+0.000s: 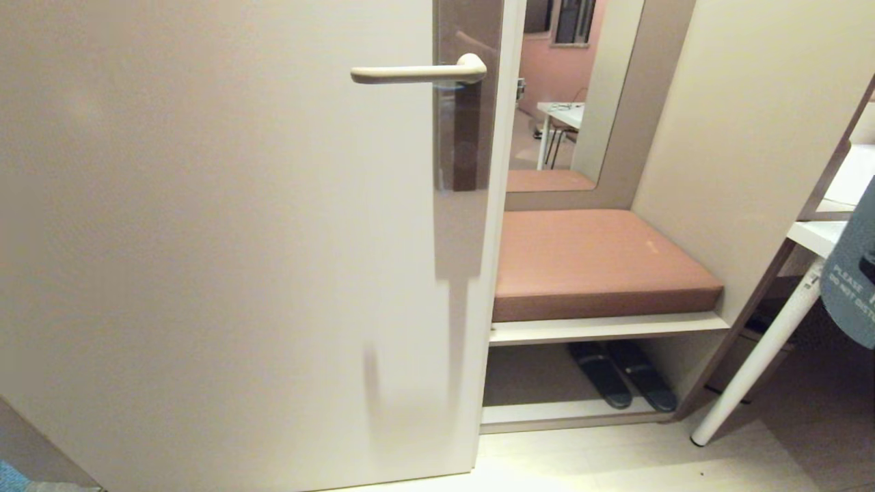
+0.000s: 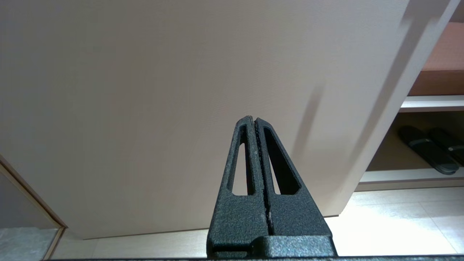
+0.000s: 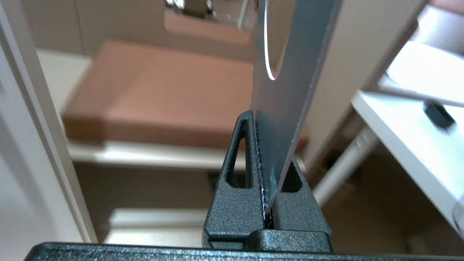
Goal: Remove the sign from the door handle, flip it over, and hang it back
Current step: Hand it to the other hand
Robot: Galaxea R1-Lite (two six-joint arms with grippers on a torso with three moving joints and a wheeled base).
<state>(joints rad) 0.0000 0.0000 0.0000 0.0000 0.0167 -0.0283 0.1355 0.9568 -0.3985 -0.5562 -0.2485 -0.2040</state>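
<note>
The door handle (image 1: 417,72), a slim cream lever on a glossy brown backplate (image 1: 468,137), juts left across the door with nothing hanging on it. The sign (image 1: 847,287) shows at the head view's right edge, well right of and below the handle, blue side with "PLEASE DO NOT DISTURB" towards me. In the right wrist view the sign (image 3: 286,90) stands edge-on with its round hole away from the fingers, and my right gripper (image 3: 264,137) is shut on its lower end. My left gripper (image 2: 255,119) is shut and empty, low before the door's bottom part.
The pale door (image 1: 205,239) fills the left. Past its edge is a bench with a reddish-brown cushion (image 1: 595,263), dark slippers (image 1: 622,383) on the shelf beneath, and a mirror (image 1: 567,89) above. A white table leg (image 1: 759,362) slants down at the right.
</note>
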